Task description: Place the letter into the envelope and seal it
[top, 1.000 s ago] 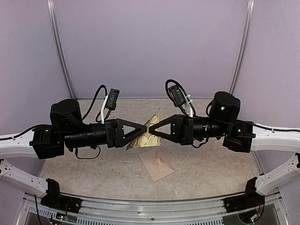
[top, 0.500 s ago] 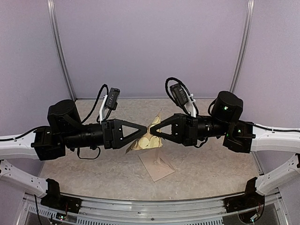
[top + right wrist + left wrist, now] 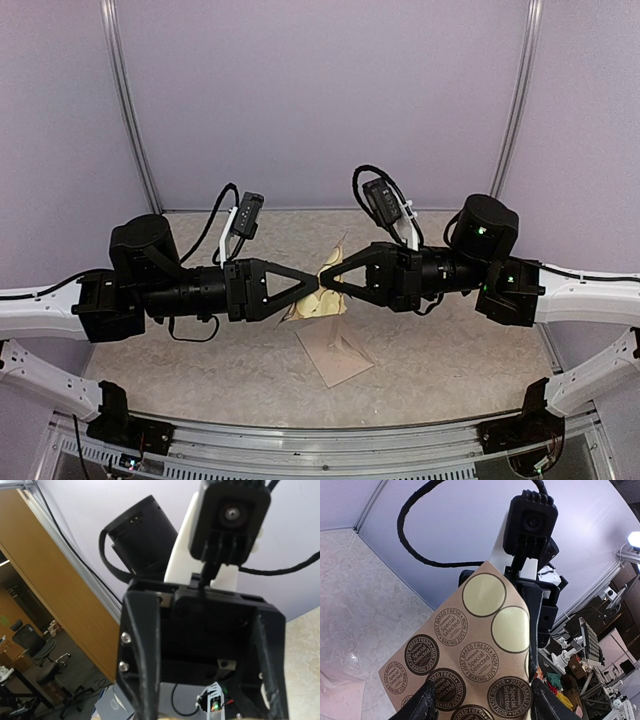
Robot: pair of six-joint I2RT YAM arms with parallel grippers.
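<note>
Envelope (image 3: 337,355) flat, long axis diagonal, sticker sheet (image 3: 465,660) seemingly pinched by the right gripper only

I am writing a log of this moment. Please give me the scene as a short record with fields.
Held item: sticker sheet, brown, lifted above the table
Left gripper: tip at the sheet's edge; still open
Right gripper: tip at the sheet, facing the left one; closed
Stickers: printed round labels; two circles are blank
Envelope: flat on the table below the grippers, flap folded shut
Letter: not visible
</note>
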